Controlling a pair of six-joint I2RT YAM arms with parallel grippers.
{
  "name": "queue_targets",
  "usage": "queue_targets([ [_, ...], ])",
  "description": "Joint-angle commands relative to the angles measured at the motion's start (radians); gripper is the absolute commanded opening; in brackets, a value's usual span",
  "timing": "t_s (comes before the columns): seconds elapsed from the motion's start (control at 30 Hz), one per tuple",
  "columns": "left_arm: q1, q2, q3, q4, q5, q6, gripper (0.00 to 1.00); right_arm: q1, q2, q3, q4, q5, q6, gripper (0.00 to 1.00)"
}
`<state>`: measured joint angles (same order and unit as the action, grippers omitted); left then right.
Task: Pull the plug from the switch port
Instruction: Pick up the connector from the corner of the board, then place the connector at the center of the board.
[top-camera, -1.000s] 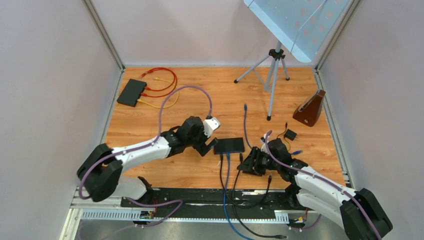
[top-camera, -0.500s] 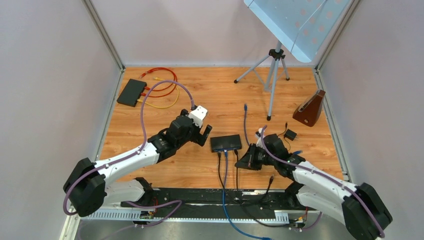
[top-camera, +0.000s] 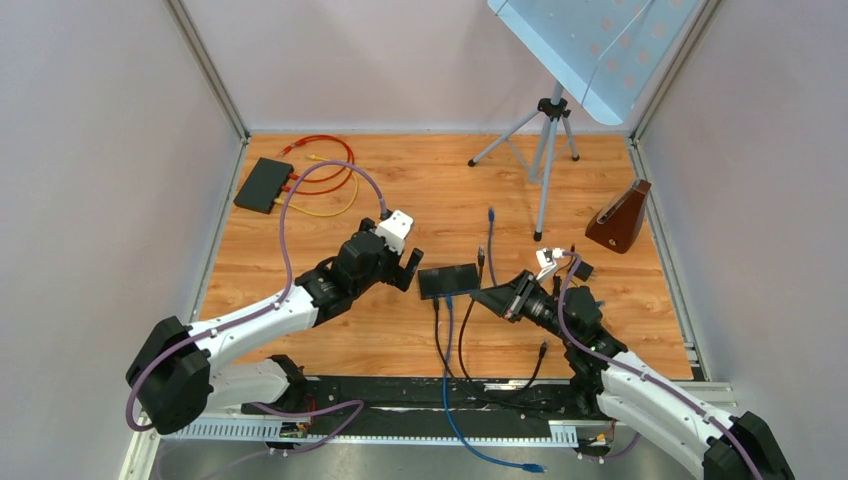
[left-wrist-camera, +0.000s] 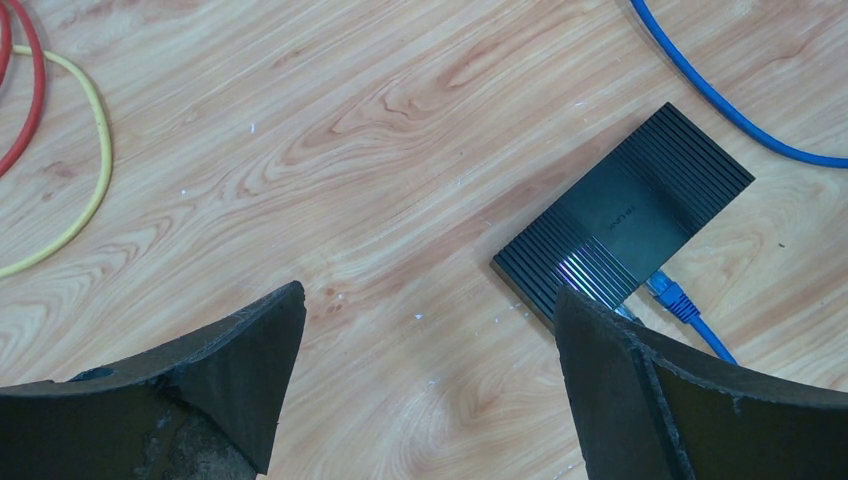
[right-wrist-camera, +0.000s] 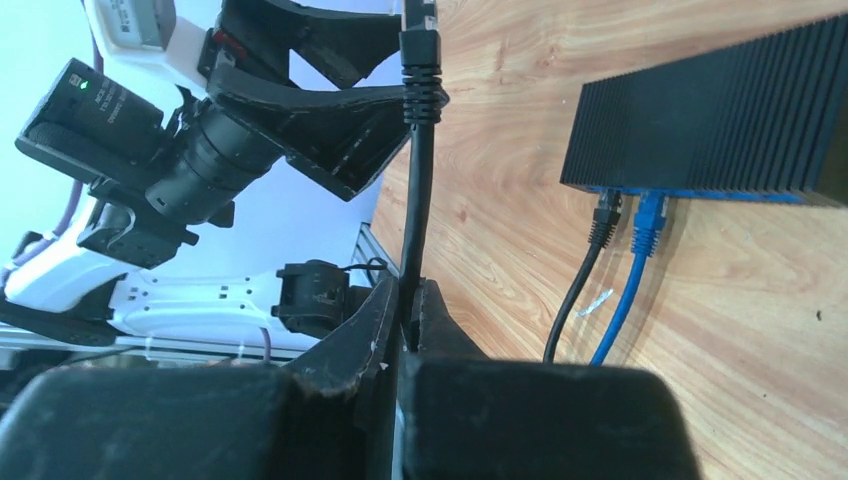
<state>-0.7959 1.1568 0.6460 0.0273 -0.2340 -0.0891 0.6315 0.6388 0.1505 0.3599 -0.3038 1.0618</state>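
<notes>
Right tool (top-camera: 484, 294) grips a black cable (top-camera: 481, 265) beside the switch (top-camera: 449, 280).

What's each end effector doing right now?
Left end effector: open, empty.
Right end effector: closed on the black cable.

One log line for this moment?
left gripper open, beside switch | right gripper shut on black cable | plug out of port
</notes>
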Motion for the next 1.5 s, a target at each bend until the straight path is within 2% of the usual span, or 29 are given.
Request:
queue_targets([
  [0.0, 0.004, -0.026, 0.001, 0.047, -0.024, -0.024, 1.0, -0.003, 0.004, -0.077, 0.379, 0.028, 0.155, 0.0],
  [0.1, 0.004, -0.046, -0.006, 0.051, -0.065, -0.031, 1.0, -0.003, -0.001, -0.053, 0.475, 0.036, 0.167, 0.0],
  [0.2, 0.005, -0.084, -0.018, 0.064, -0.115, -0.039, 1.0, -0.003, 0.0, 0.0, 0.458, 0.055, 0.197, 0.0],
  [0.37, 0.016, -0.126, -0.037, 0.077, -0.142, -0.038, 1.0, -0.003, 0.086, 0.0, 0.551, 0.086, 0.279, 0.0],
  [0.53, 0.021, -0.144, -0.044, 0.055, -0.154, -0.046, 1.0, -0.001, 0.199, -0.014, 0.761, 0.087, 0.346, 0.0],
  [0.6, 0.021, -0.147, -0.051, 0.06, -0.153, -0.053, 1.0, -0.001, 0.23, -0.005, 0.805, 0.085, 0.333, 0.0],
  [0.67, 0.021, -0.147, -0.054, 0.062, -0.155, -0.054, 1.0, -0.002, 0.224, 0.026, 0.765, 0.079, 0.267, 0.0],
  [0.77, 0.022, -0.151, -0.052, 0.057, -0.161, -0.048, 1.0, -0.007, 0.158, 0.079, 0.661, 0.082, 0.134, 0.0],
  [0.97, 0.028, -0.163, -0.058, 0.064, -0.185, -0.034, 1.0, -0.021, 0.041, 0.396, 0.074, 0.001, -0.289, 0.0],
  [1.13, 0.034, -0.148, -0.057, 0.077, -0.182, -0.037, 1.0, -0.05, 0.063, 0.659, -0.332, 0.023, -0.568, 0.0],
  [1.2, 0.036, -0.135, -0.051, 0.082, -0.172, -0.035, 1.0, -0.065, 0.089, 0.772, -0.506, 0.081, -0.68, 0.0],
  [1.37, 0.037, -0.102, -0.033, 0.08, -0.141, -0.027, 1.0, -0.122, 0.128, 0.908, -0.779, 0.212, -0.788, 0.0],
  [1.47, 0.038, -0.091, -0.028, 0.076, -0.137, -0.025, 1.0, -0.2, 0.181, 0.954, -0.921, 0.104, -0.806, 0.0],
])
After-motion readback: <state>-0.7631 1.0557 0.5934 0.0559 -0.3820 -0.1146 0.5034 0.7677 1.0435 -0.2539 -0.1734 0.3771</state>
